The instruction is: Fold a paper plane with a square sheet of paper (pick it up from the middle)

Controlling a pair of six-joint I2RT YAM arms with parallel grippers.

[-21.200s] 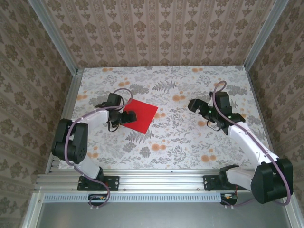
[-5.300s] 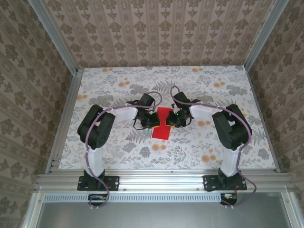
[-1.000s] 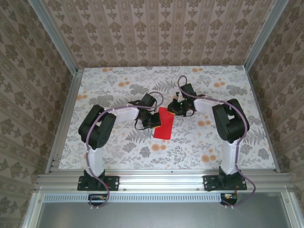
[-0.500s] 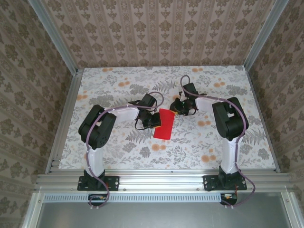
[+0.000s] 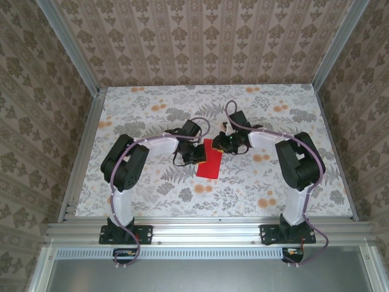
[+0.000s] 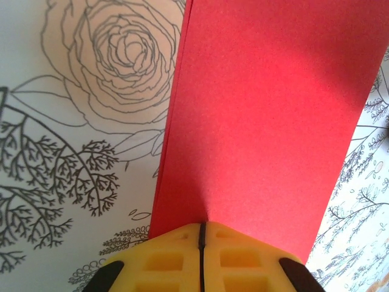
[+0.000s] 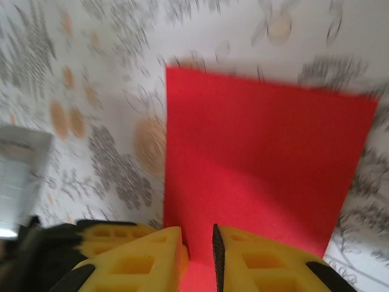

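Table (image 5: 146,106) with a floral cover is bearing the square sheet of paper (image 5: 209,159), folded into a red strip and lying near its centre. Left gripper (image 6: 201,226) is pinching the strip's edge, jaws closed. Right gripper (image 7: 197,234) is hovering at another edge, jaws narrowly parted.

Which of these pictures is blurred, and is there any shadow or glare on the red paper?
Right wrist view: motion blur smears the floral tabletop and softens the edges of the folded bright red paper sheet. Left wrist view: sharp, with a soft darker shade across the paper's upper right. Top external view: sharp and evenly lit, no glare.
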